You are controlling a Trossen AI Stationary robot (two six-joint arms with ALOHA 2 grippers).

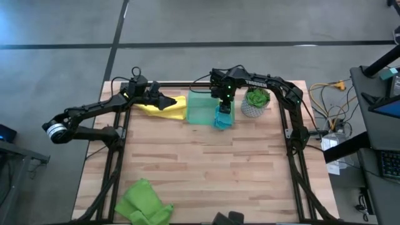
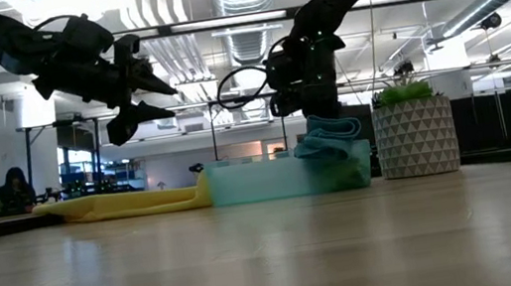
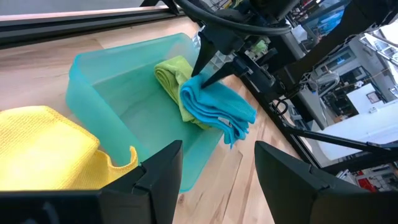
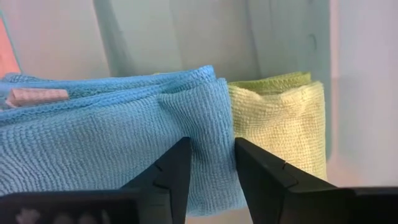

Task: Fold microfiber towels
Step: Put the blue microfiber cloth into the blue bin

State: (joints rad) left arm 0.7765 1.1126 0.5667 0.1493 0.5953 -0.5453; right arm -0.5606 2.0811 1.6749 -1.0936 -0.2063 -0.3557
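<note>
A translucent green tray [image 1: 199, 107] stands at the table's far side. In it lies a folded lime green towel [image 3: 171, 71]. A folded teal-blue towel [image 3: 217, 106] lies on that one and hangs over the tray's near wall, at its right end. My right gripper [image 4: 211, 165] points down at the blue towel, fingers a little apart. A yellow towel [image 1: 170, 107] lies flat on the table left of the tray. My left gripper [image 3: 217, 168] hovers open above it, holding nothing. Another lime green towel [image 1: 144, 203] lies crumpled at the near left edge. My right gripper comes at the blue towel from above, pointing down. Its fingertips [image 4: 177, 168] stand on either side of a raised pucker [image 4: 208, 118] in the towel's top layer, near the folded edge. Whether they still pinch it, I cannot tell. The towel rests on the green towel and the tray's rim.
A potted plant in a patterned white pot [image 1: 255, 103] stands just right of the tray, close to my right arm. The table's middle and near right are bare wood [image 1: 219, 169]. Cables lie off the table's right edge.
</note>
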